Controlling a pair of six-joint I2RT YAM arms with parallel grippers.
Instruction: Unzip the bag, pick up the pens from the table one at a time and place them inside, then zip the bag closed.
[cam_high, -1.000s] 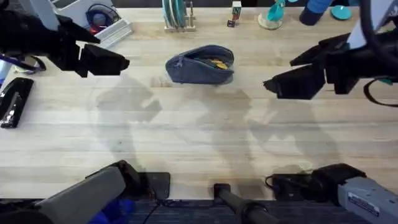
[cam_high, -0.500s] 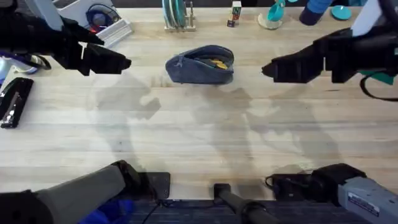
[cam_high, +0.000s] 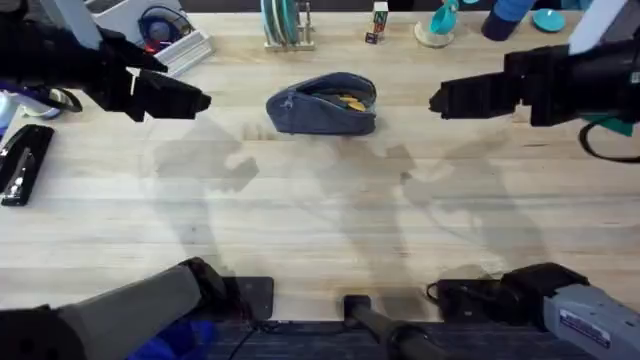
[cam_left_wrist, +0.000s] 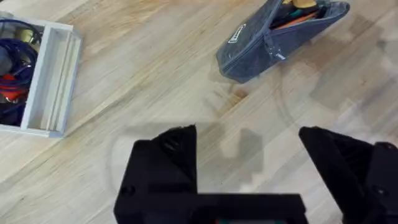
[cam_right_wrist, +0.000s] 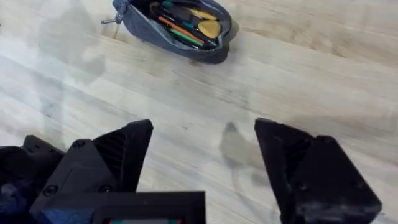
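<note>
The blue-grey bag (cam_high: 322, 104) lies at the back middle of the table (cam_high: 320, 210). Its zipper is open, and several pens (cam_right_wrist: 180, 23) in orange, yellow and dark colours lie inside. The bag (cam_left_wrist: 273, 38) also appears in the left wrist view, and the bag (cam_right_wrist: 144, 26) with its small pull tab (cam_right_wrist: 112, 20) at one end in the right wrist view. My left gripper (cam_high: 195, 101) hovers to the bag's left, open and empty (cam_left_wrist: 249, 155). To the bag's right my right gripper (cam_high: 440, 102) hovers, also open and empty (cam_right_wrist: 205, 149). Both point at the bag, well apart from it.
A black stapler (cam_high: 22, 165) lies at the left edge. A white tray (cam_high: 165, 40) with cables stands at the back left. A rack (cam_high: 285, 25), small boxes and teal items line the back edge. Bare wood stretches in front of the bag.
My right gripper has swung toward the back of the table, level with the bag. The left gripper has barely shifted. The bag has not moved.
</note>
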